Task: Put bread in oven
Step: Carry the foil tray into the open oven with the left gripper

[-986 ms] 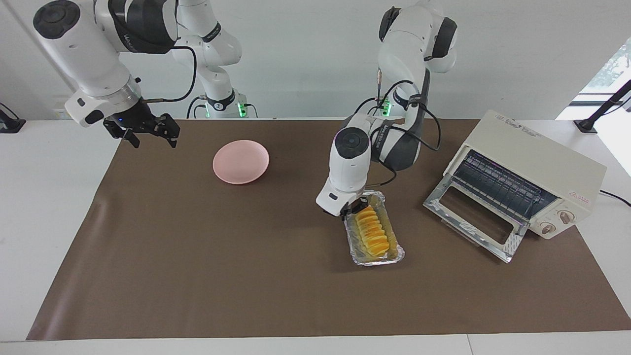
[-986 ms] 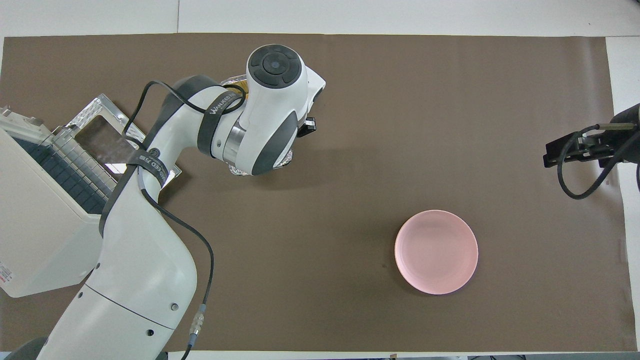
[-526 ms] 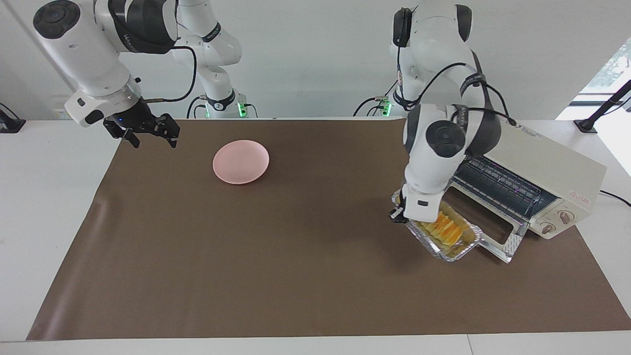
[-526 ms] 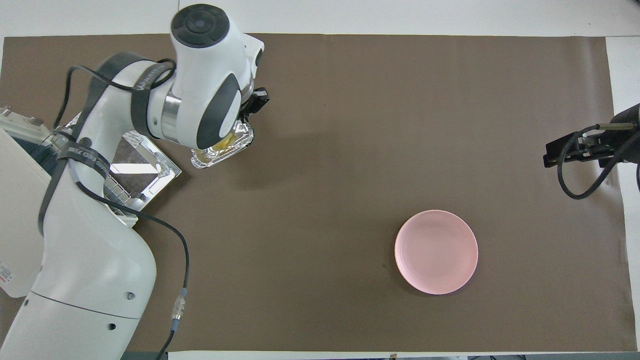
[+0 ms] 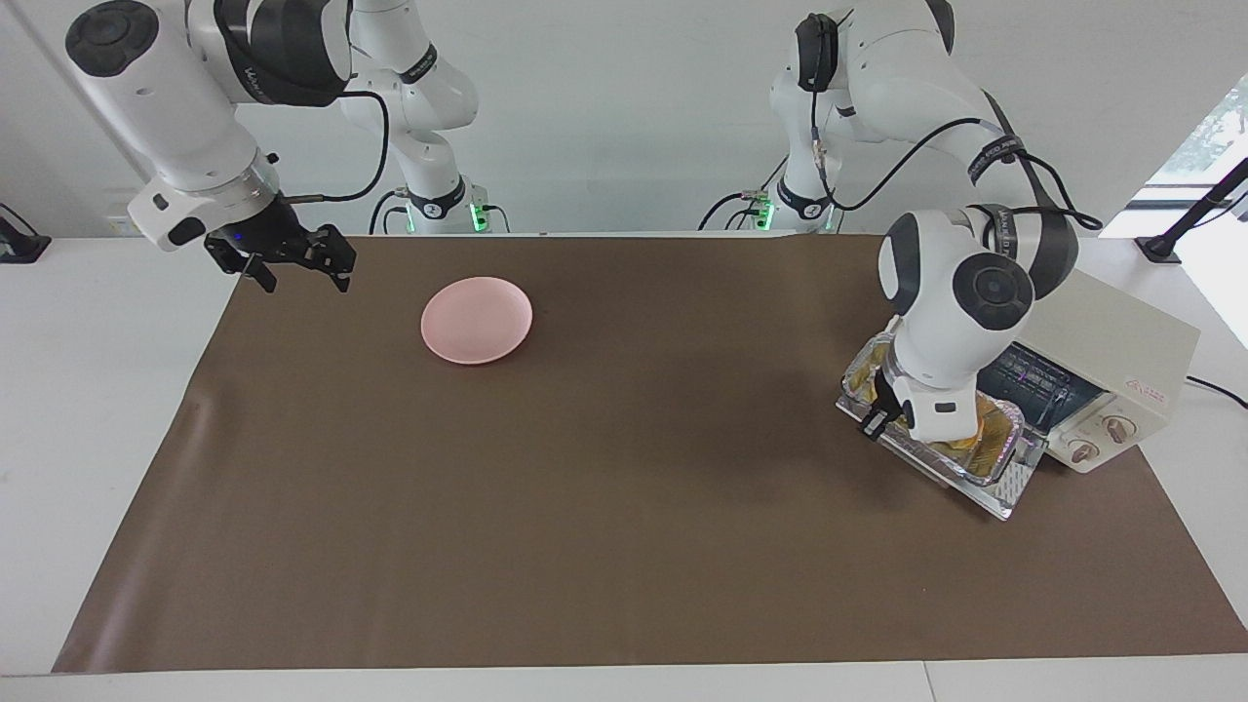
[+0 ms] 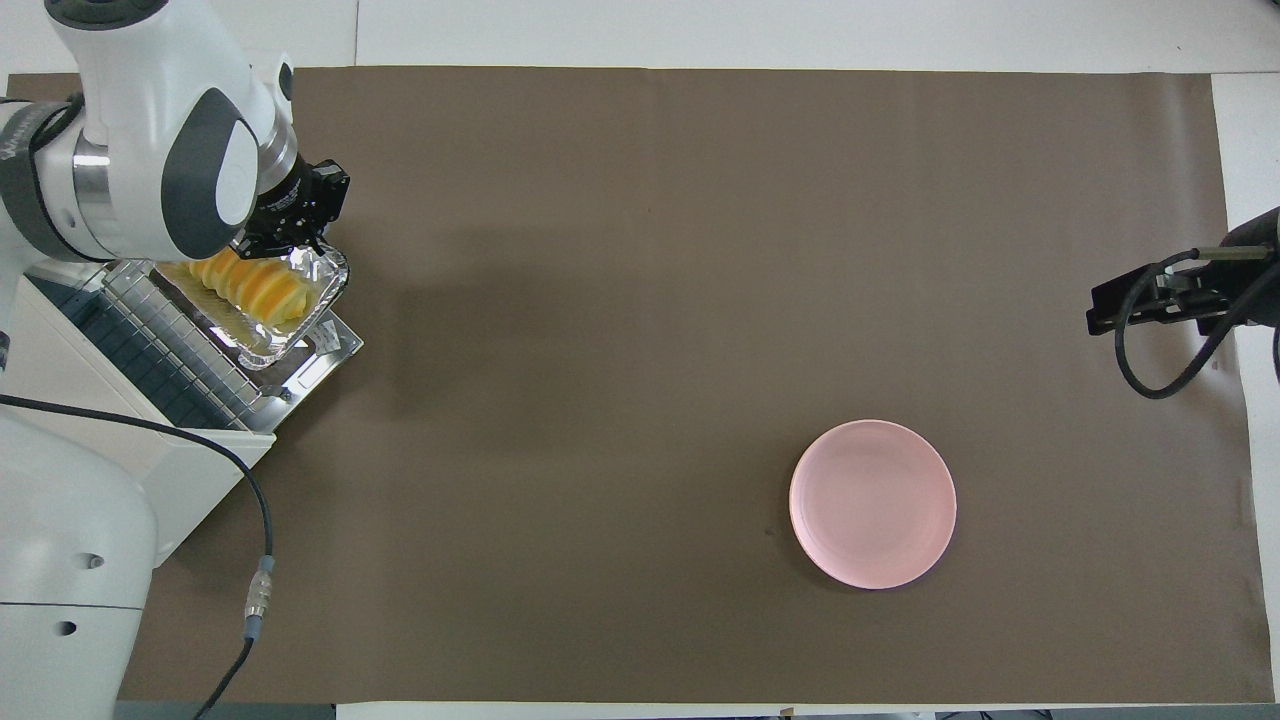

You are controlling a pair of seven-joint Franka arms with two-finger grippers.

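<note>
Foil tray (image 6: pixel 318 277) with bread (image 6: pixel 250 285), pinched by left gripper (image 6: pixel 292 238), over oven (image 5: pixel 1102 370) door; right gripper (image 5: pixel 292 255) spread

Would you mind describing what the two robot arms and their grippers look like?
Both arms are glossy white with rounded, dark grey joint sections and round dark caps. Black cables run along the outside, strapped on with lettered black bands. The left gripper and right gripper are small black metal assemblies. A silver ring sits at each wrist.

Bread (image 6: pixel 255 285) and oven (image 5: pixel 1121 341) partly behind left arm.
</note>
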